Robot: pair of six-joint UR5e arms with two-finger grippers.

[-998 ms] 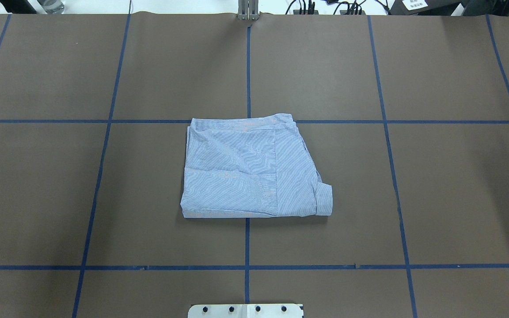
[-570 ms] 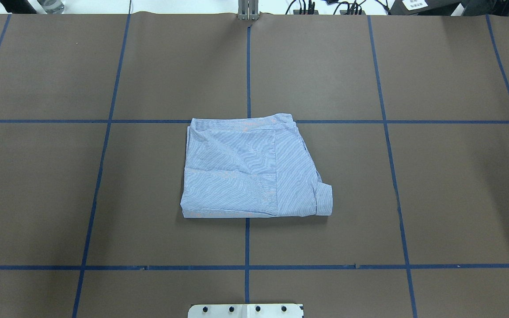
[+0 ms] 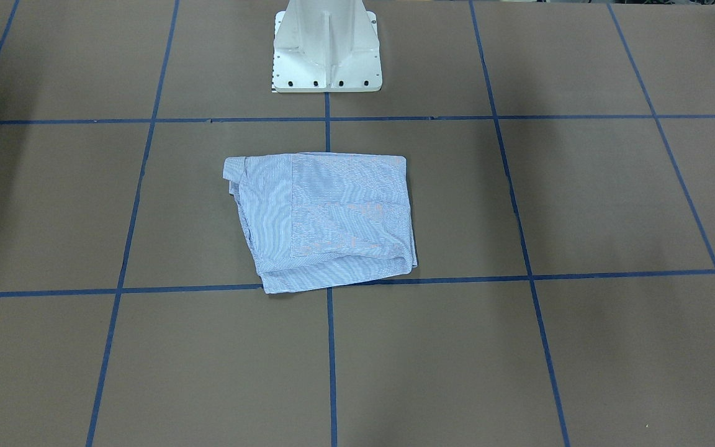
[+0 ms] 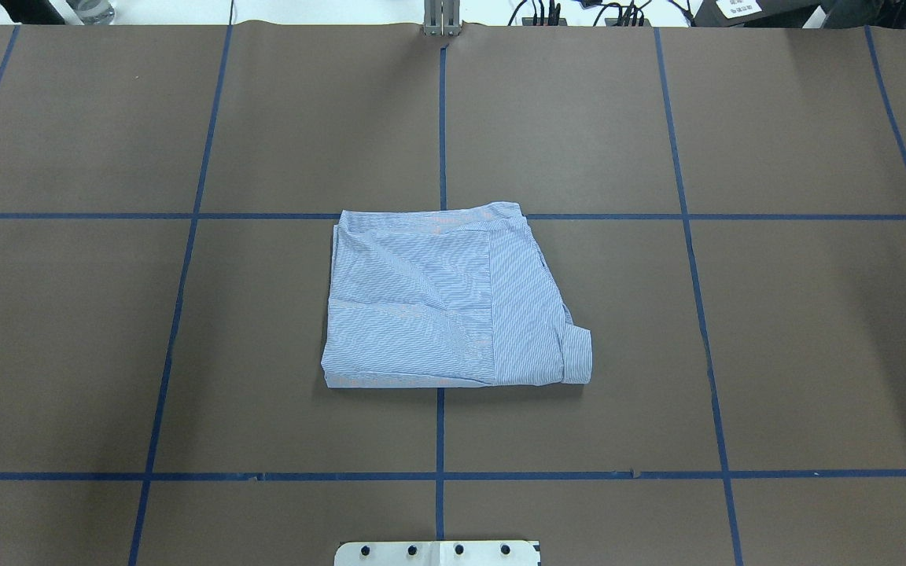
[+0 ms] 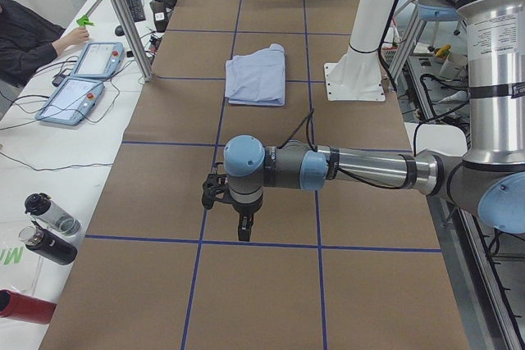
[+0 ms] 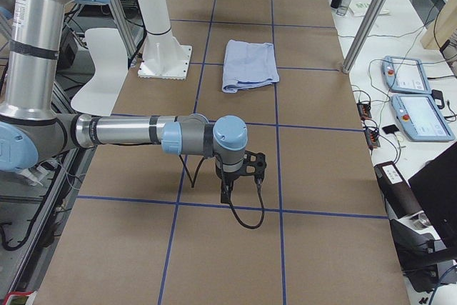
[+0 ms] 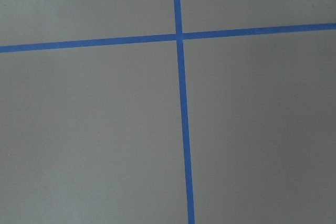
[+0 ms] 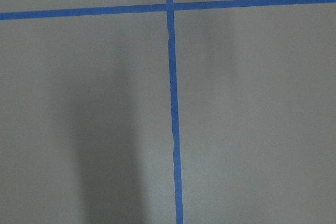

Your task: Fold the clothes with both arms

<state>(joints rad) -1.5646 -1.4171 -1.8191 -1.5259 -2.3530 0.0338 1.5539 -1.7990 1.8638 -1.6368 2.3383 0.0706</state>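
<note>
Left black two-finger pincer (image 5: 244, 234) and right black two-finger pincer (image 6: 226, 196) hang over the brown table with blue lines (image 4: 815, 354); I cannot tell if they are wide or narrow. My light blue-and-white striped shirt (image 4: 453, 303) lies folded mid-table, well apart from both.

The brown paper-covered bench (image 4: 815, 354) bears a blue tape grid (image 4: 440, 118); two grey touchscreen pendants (image 5: 97, 61) lie on the adjacent white side table (image 5: 20, 141).
</note>
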